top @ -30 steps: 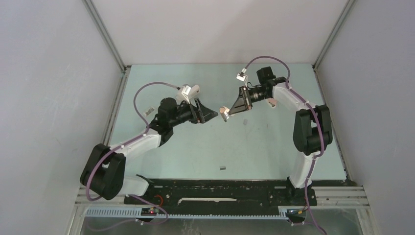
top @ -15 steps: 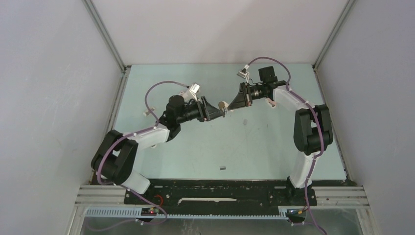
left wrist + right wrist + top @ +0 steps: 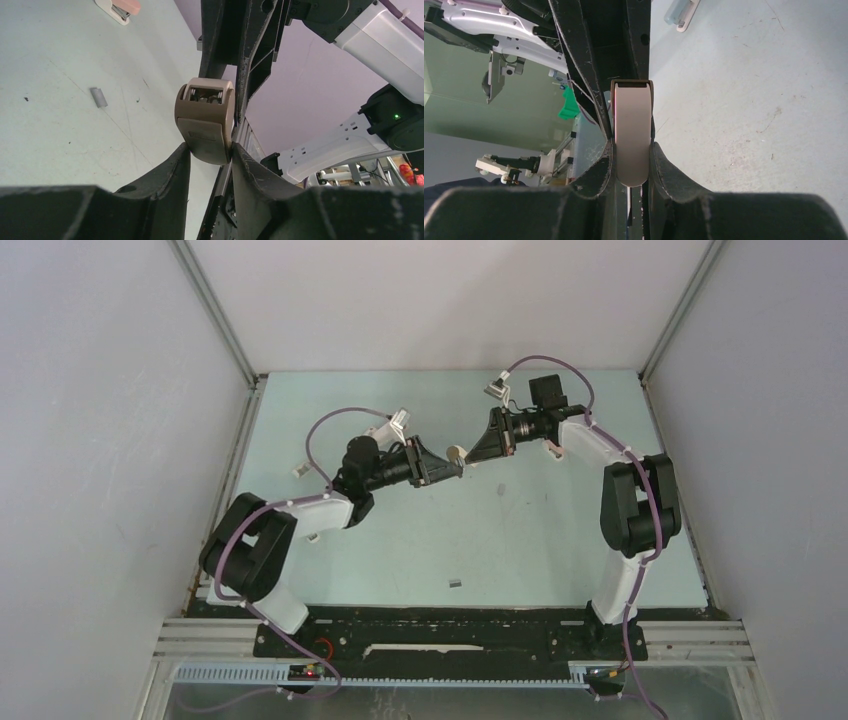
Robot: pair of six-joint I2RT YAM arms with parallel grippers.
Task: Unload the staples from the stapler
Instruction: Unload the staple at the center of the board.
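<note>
Your right end effector (image 3: 631, 146) was clamped on the beige stapler (image 3: 632, 130), with both fingers pressed against its sides. Your left end effector (image 3: 210, 147) was closed on the stapler's other end, a finger touching each flank. The stapler hung between the two above the surface (image 3: 560, 540). The staples (image 3: 455, 582) lay as a small dark strip on the surface, well apart from the stapler, toward the arm bases. The side walls (image 3: 760, 440) stood well away from the stapler, and bare surface spread below it.
</note>
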